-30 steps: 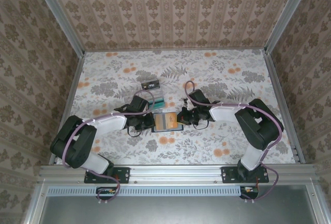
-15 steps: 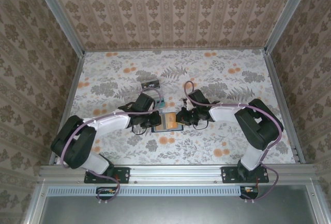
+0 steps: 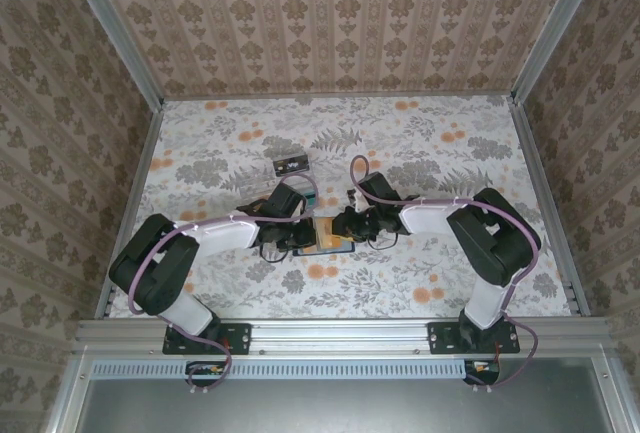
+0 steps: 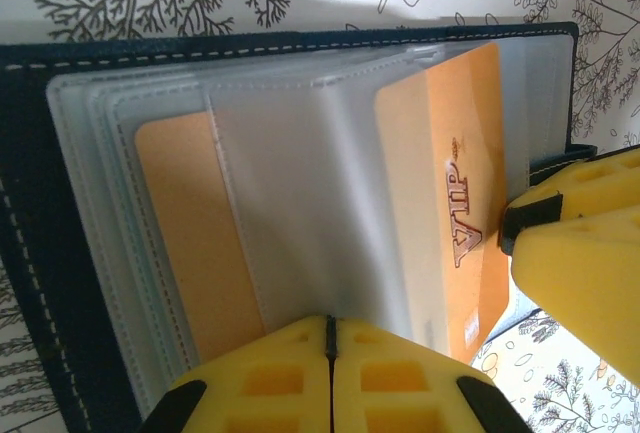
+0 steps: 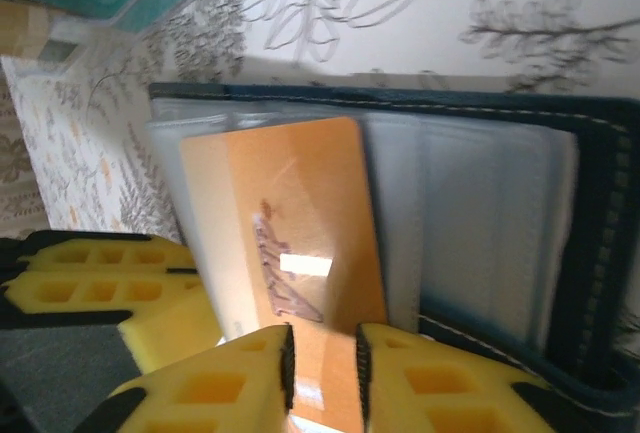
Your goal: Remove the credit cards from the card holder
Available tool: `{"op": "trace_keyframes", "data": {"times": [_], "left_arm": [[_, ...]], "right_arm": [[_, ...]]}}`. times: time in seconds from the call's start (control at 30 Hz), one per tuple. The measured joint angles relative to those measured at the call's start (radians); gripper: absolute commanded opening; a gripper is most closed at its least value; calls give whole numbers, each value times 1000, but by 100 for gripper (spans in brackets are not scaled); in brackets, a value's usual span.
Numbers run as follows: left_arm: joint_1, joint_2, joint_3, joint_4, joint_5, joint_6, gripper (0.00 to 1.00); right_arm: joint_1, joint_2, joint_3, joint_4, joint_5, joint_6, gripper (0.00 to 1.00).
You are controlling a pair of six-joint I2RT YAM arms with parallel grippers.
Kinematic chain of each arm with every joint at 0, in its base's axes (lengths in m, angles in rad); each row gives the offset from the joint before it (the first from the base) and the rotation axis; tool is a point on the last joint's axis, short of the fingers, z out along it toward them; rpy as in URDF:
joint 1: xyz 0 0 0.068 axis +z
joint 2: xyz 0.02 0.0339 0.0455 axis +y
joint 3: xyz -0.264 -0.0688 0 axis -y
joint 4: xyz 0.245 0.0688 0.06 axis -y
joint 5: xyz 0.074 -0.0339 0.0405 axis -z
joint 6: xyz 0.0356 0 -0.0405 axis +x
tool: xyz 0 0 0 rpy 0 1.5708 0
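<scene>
The job is partly done at best. The card holder (image 4: 30,253) lies open on the floral surface (image 3: 420,153), in the middle of the overhead frame. Of the credit cards, the orange VIP card (image 4: 455,203) sticks partway out of its clear sleeve, past the holder's lower right edge, but isn't free. A second orange card (image 4: 190,243) sits fully inside a sleeve on the left, so both have yet to come out.

My left claw (image 4: 330,338) is pressed together at the bottom edge of the clear sleeves (image 4: 300,183); whether it pinches a leaf I can't tell. My right claw (image 5: 322,373) stands slightly apart, the VIP card's orange showing in the gap. Both arms reach inward, elbows out, wrists low, with the claws facing each other across the holder.
</scene>
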State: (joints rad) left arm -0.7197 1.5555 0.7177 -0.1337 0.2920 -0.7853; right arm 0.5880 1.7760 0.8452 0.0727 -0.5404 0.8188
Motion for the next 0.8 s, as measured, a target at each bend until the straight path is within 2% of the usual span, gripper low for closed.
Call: {"op": "trace_keyframes", "data": {"times": [0.17, 0.47, 0.8], "left_arm": [[0, -3, 0, -7, -5, 0, 7], [1, -57, 36, -135, -48, 16, 8], [-7, -37, 85, -103, -11, 19, 8]], "right_arm": [[2, -2, 5, -11, 13, -6, 31], [2, -32, 14, -94, 67, -49, 31], [5, -32, 36, -138, 92, -71, 31]]}}
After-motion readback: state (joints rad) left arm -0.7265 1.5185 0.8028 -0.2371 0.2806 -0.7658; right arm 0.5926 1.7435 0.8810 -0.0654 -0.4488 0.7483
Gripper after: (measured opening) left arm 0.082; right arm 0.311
